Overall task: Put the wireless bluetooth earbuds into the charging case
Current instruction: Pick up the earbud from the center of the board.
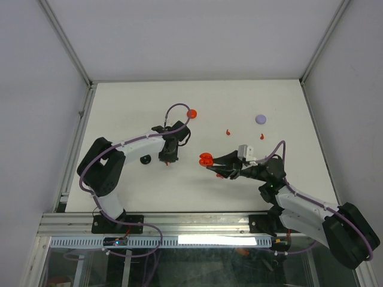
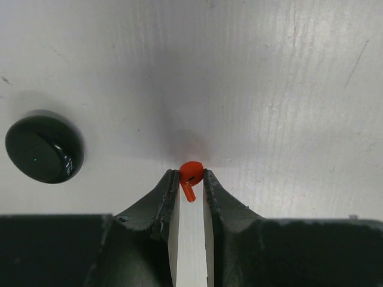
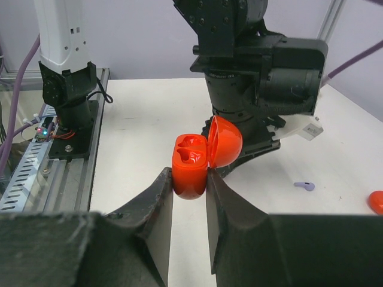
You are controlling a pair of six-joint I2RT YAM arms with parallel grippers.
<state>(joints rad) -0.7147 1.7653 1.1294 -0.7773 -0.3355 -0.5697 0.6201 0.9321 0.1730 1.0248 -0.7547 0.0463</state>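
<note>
So the left gripper (image 2: 190,176) is pinched tight on a red earbud (image 2: 191,171) close over the table (image 2: 269,72), black disc (image 2: 43,149) off to one side. Meanwhile the right gripper (image 3: 187,176) is clamped on the lid-up red charging case (image 3: 190,160); a lavender earbud (image 3: 304,186) lies loose nearby.

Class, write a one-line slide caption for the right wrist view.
Right gripper clamps the open red charging case, lid up, left arm close behind, a lavender earbud lying on the table.

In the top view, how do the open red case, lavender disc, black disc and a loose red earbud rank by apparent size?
1. open red case, largest
2. lavender disc and black disc: nearly alike, not ranked
3. loose red earbud, smallest
</note>
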